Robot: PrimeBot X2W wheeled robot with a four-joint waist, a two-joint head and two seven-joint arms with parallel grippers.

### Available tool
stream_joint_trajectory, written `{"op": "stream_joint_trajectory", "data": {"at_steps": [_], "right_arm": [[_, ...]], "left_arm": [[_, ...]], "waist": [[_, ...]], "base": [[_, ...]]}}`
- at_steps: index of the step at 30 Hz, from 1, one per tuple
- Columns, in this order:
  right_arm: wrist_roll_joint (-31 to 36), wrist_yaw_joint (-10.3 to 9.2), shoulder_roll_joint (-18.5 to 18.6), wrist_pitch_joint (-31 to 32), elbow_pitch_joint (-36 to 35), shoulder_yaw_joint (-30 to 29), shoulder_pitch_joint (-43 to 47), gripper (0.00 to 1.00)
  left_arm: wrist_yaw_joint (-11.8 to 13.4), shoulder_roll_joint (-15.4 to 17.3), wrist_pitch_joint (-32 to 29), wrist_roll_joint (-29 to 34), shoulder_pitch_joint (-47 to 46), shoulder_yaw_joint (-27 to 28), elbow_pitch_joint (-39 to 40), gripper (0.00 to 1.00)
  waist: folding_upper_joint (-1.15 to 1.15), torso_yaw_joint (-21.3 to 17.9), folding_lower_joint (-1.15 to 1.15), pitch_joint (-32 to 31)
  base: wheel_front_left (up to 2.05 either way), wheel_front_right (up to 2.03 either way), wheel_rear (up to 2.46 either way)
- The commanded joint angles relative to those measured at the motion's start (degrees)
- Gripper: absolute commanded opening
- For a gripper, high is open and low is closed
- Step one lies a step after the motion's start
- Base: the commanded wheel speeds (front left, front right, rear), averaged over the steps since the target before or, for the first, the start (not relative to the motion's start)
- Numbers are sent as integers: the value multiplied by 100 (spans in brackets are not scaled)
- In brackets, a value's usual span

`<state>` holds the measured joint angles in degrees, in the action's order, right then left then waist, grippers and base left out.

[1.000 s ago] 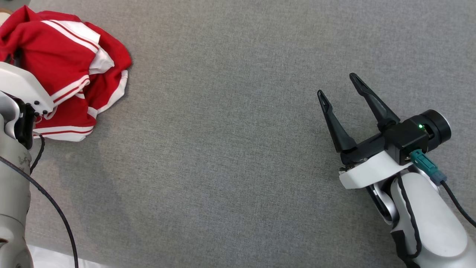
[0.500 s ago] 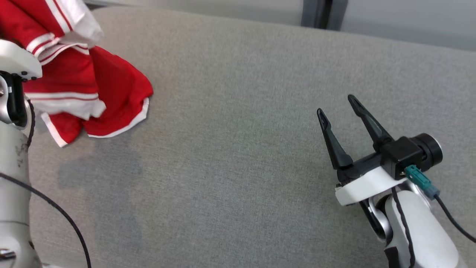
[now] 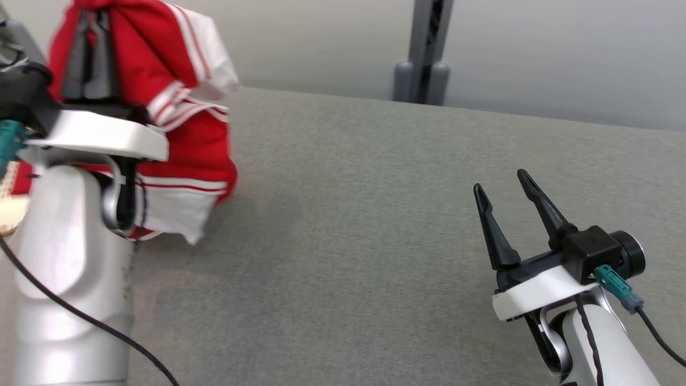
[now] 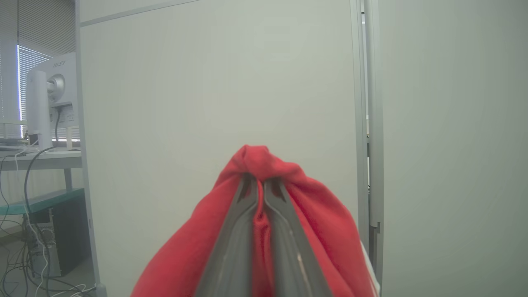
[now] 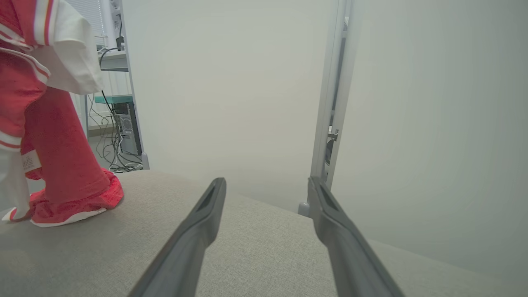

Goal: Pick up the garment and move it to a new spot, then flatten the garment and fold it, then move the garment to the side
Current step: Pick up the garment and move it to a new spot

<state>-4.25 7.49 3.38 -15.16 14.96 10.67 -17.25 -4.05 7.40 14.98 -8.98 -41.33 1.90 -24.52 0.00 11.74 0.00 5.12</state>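
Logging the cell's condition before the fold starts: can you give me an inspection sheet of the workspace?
Surface: grey woven fabric surface, smooth.
Job's things: red garment with white stripes, lifted, hem touching the surface.
Clutter: nothing seen.
Grippers: left gripper shut on the garment; right gripper open, holding nothing.
Cables: black cable along left arm; teal-plugged cable at right wrist.
Surroundings: pale partition panels, grey post, desk with monitor.

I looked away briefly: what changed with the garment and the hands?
The left hand, shut on the red garment, has raised it from a heap into a hanging bundle; its hem still touches the grey cushion. The view tilted up too. The right hand stayed open and idle.
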Motion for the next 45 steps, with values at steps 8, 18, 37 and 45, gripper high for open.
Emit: {"op": "stream_joint_trajectory", "data": {"at_steps": [8,18,37,45], "right_arm": [[30,1,-27,-14,-90,-133,154,100],[-11,1,-33,-14,-185,-146,-10,100],[-439,1,-40,-14,-314,-157,-46,100],[-372,1,-32,-14,-262,-227,-5,100]], "left_arm": [[-113,-380,15,-368,463,-399,62,0],[540,-436,16,-1617,601,-1516,-24,0],[1200,-436,15,-2776,597,-3195,-1206,100],[1160,-439,16,-2680,687,-3013,-1174,100]], "waist": [[0,-893,0,-290],[0,-2312,0,-7],[0,-3998,0,505],[0,-3633,0,393]], "base": [[0,0,0],[0,0,0],[0,0,0],[0,0,0]]}}
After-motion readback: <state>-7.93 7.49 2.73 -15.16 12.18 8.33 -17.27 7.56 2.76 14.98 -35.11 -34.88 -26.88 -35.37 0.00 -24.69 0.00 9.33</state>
